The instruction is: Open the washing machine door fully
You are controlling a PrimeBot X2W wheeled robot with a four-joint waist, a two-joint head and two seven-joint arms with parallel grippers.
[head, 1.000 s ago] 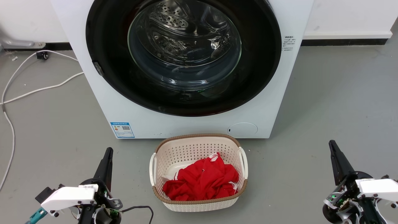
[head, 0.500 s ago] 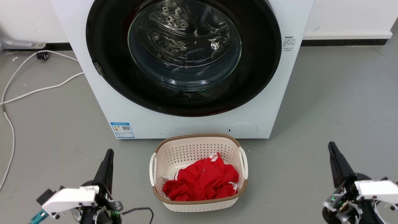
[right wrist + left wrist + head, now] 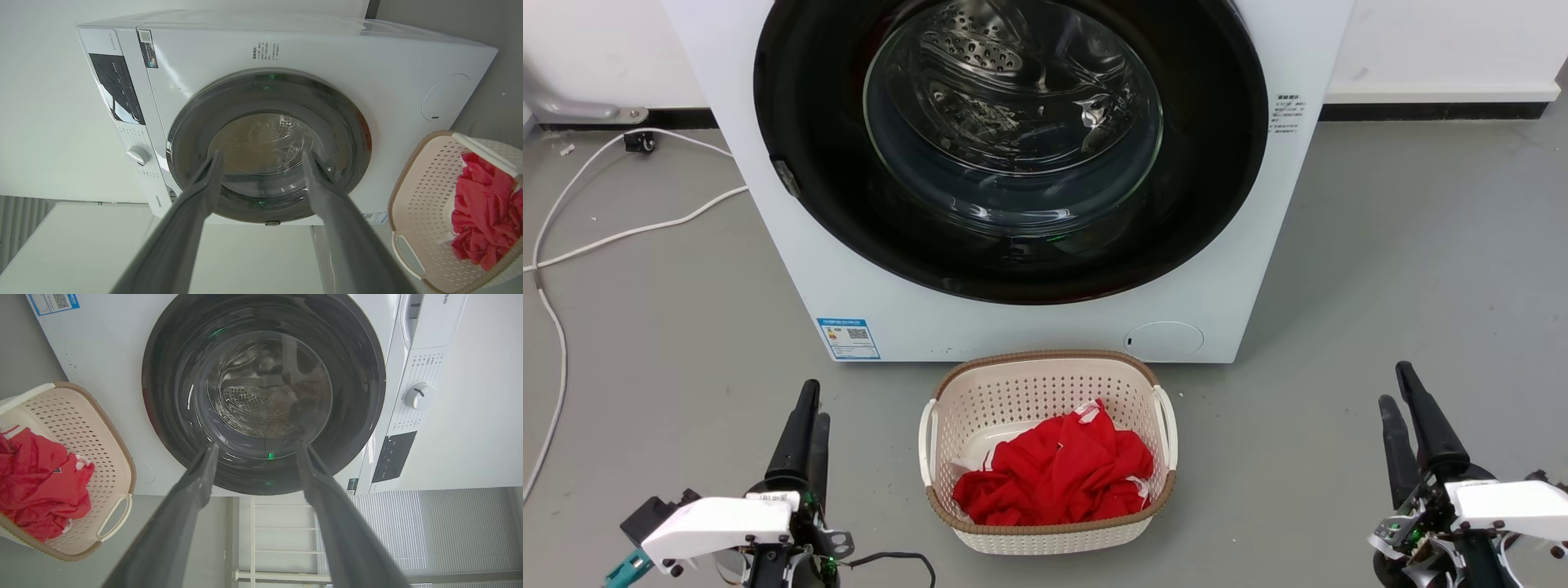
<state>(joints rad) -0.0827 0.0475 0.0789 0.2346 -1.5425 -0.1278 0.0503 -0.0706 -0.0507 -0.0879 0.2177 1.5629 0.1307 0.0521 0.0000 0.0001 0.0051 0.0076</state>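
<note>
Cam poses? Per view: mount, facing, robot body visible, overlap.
Head view: on head, facing forward-down at washing machine door, basket; both arms' jaws at bottom corners.
Left wrist view: on left wrist, looking along its open jaws at the door; basket left.
Right wrist view: on right wrist, likewise along its open jaws; basket right.
Shared: all see door and basket.

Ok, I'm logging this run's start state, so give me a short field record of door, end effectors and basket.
washing machine door: looks shut, untouched
left end effector: open, low, apart from the door
right end effector: open, low, apart from the door
basket: on the floor before the door, holds red cloth
</note>
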